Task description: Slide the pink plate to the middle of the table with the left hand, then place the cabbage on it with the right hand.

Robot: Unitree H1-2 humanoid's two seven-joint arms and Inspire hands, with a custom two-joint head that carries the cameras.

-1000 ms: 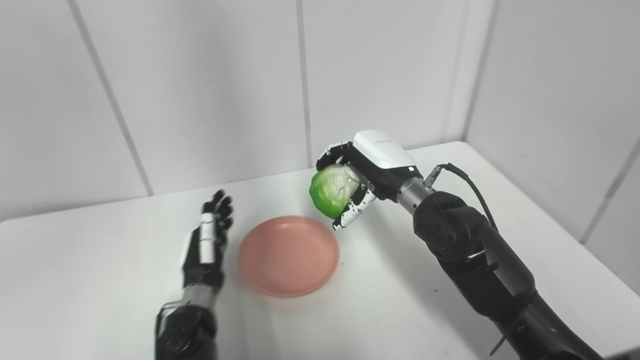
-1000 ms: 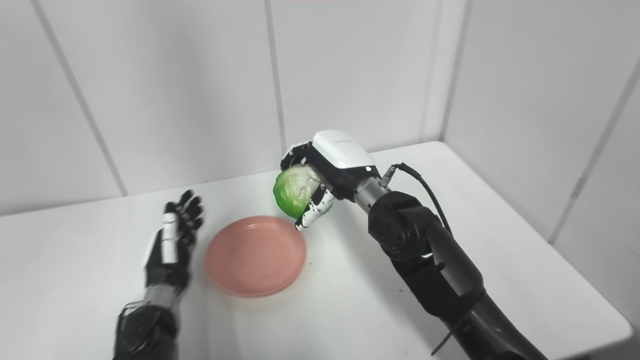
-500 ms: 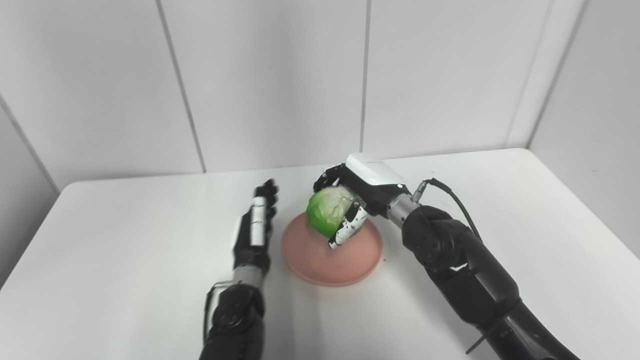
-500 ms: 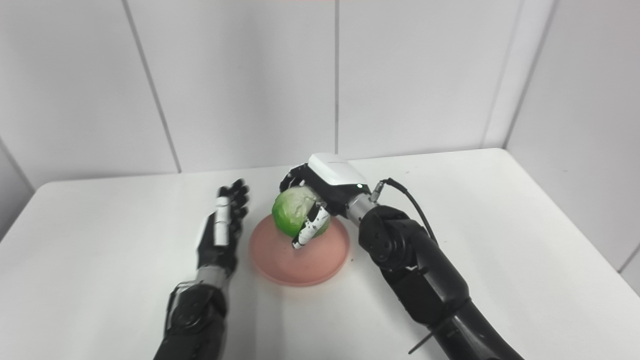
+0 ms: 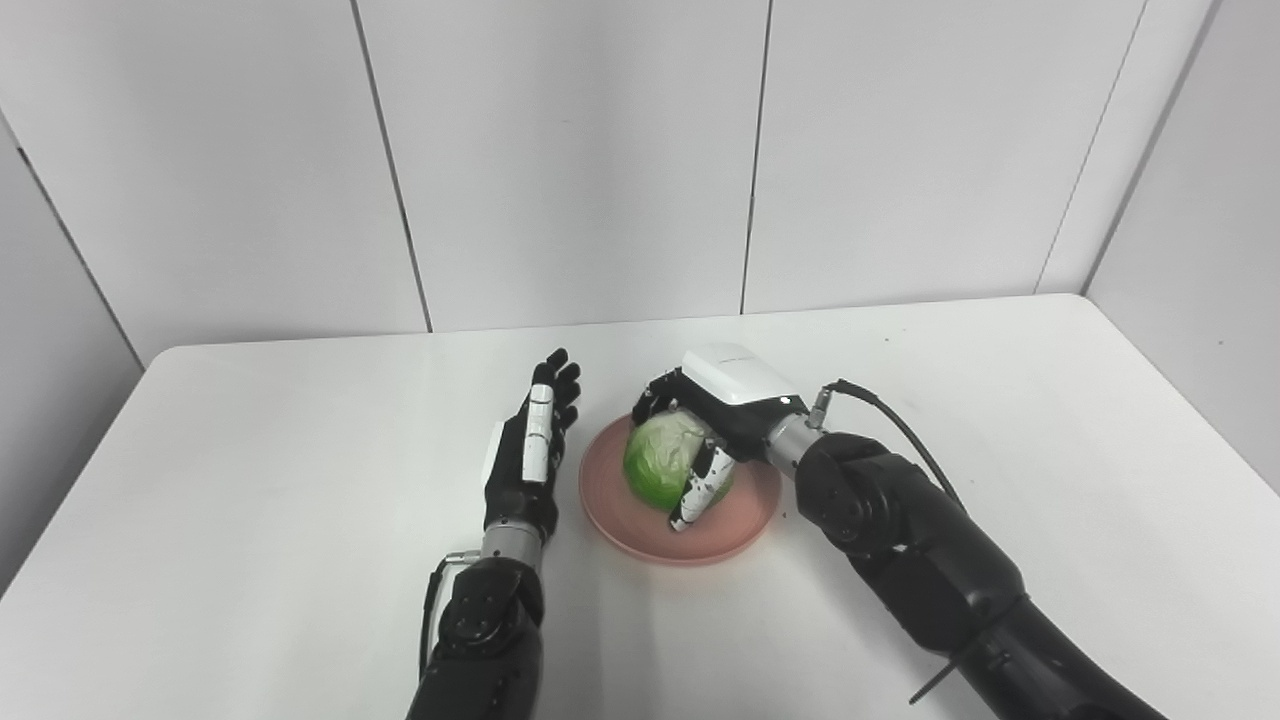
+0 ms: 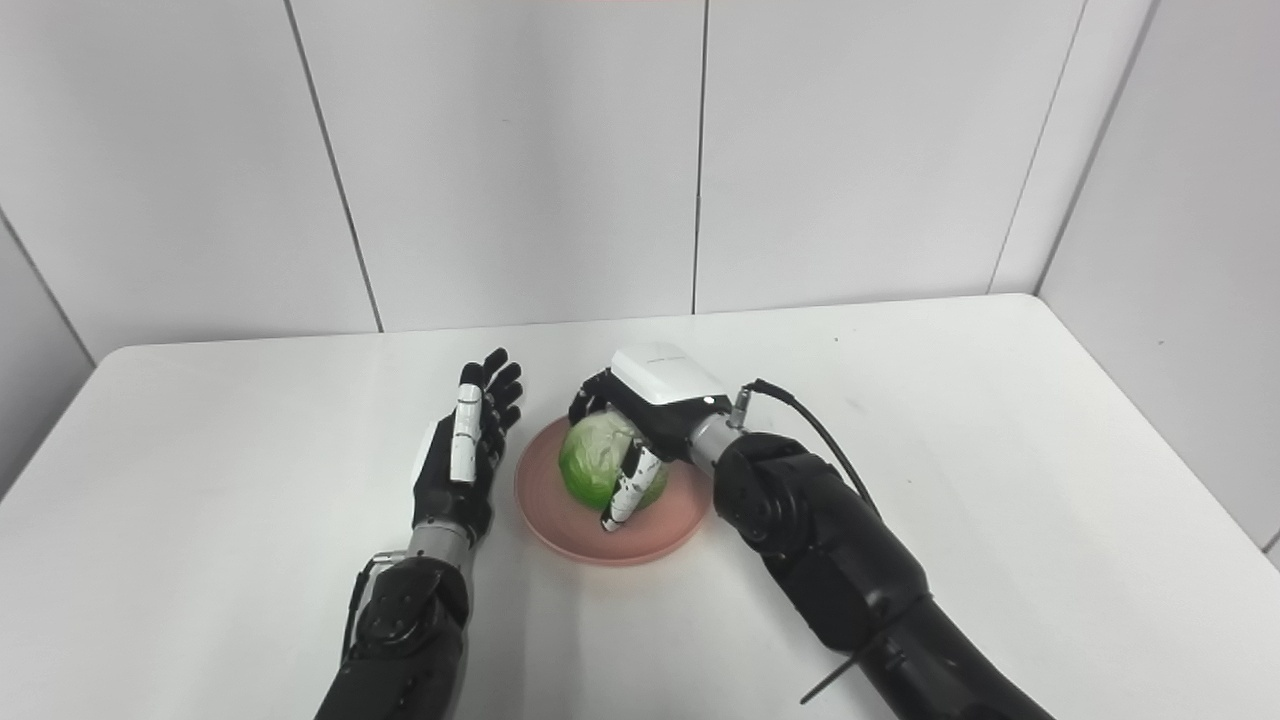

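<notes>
The pink plate (image 5: 610,505) lies near the middle of the white table (image 5: 250,480). The green cabbage (image 5: 660,465) rests on the plate or just above it; I cannot tell which. My right hand (image 5: 720,405) is shut on the cabbage from above and behind, with its fingers wrapped around it. My left hand (image 5: 528,455) is open and empty, fingers straight, just left of the plate's rim and not touching it. The same scene shows in the right eye view, with the cabbage (image 6: 595,470) on the plate (image 6: 545,510).
White wall panels (image 5: 600,150) stand behind the table and along its right side. The right arm's cable (image 5: 890,425) loops above its forearm. The table's far edge (image 5: 900,305) runs along the wall.
The camera has swung, shifting the whole picture. My right hand has lowered the cabbage from above the plate's far edge down onto the plate's middle. The left hand has kept its place beside the plate.
</notes>
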